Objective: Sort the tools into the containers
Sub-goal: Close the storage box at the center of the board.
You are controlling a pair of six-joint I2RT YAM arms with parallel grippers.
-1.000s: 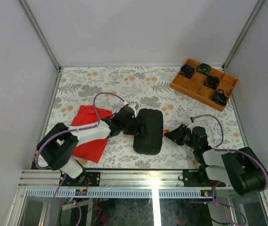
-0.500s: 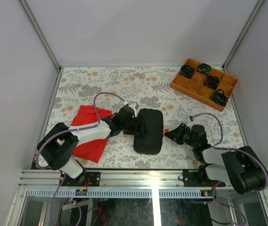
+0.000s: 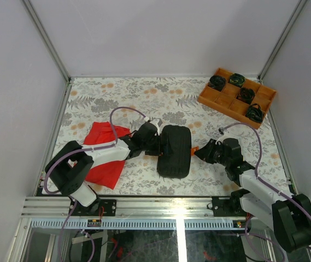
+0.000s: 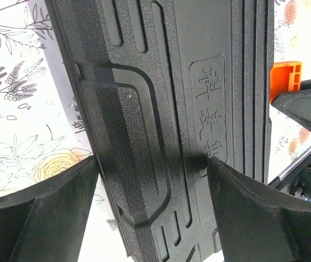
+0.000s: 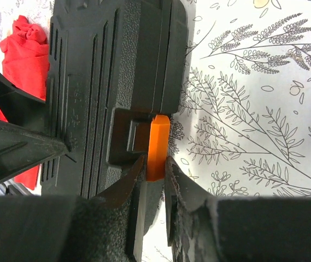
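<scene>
R claw (image 5: 155, 162) pinches latch (image 5: 158, 136), L claw (image 4: 151, 161) clamps case (image 4: 144, 76)

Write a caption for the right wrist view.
Right gripper pinching the orange latch of the closed black tool case, red cloth beyond.

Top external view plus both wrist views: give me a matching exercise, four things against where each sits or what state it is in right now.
Things:
1. tool case
2. red cloth
3. orange tray
4. orange latch

Places or states:
A. far right corner of the table
B. pinched by the right claw
C. partly under the left arm
D. closed, mid-table, spanned by the left claw

Pairs: 1-D, 2-C, 3-A, 4-B
</scene>
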